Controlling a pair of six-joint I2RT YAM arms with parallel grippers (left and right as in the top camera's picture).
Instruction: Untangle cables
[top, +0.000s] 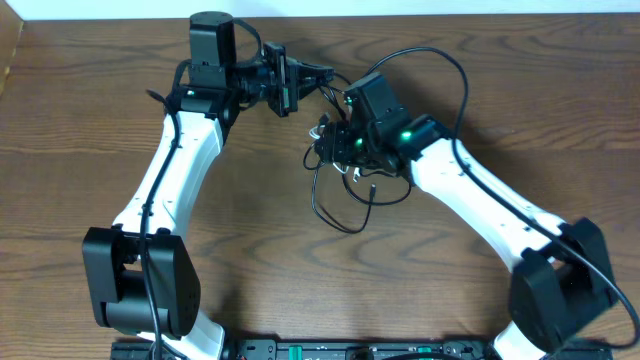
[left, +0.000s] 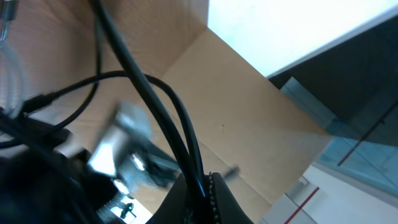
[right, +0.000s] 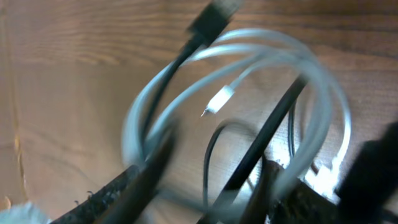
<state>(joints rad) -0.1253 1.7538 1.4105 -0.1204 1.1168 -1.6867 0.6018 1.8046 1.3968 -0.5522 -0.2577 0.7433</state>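
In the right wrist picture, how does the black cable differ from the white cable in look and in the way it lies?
The white cable curls in round loops; the black cable runs straighter across them. The black plug is broad, at the top edge; the white plug is slim, inside the loops. Both are thin cords crossing each other over the wooden table.

Between the spread fingers of the right pincer (top: 328, 145), a looped white cord (right: 323, 93) and a thin black cord (right: 261, 137) crowd the passage. Higher up, the left pincer (top: 322, 73) is out of the way. Out to either side of the pair, the brown wooden tabletop (top: 90, 90) lies open.
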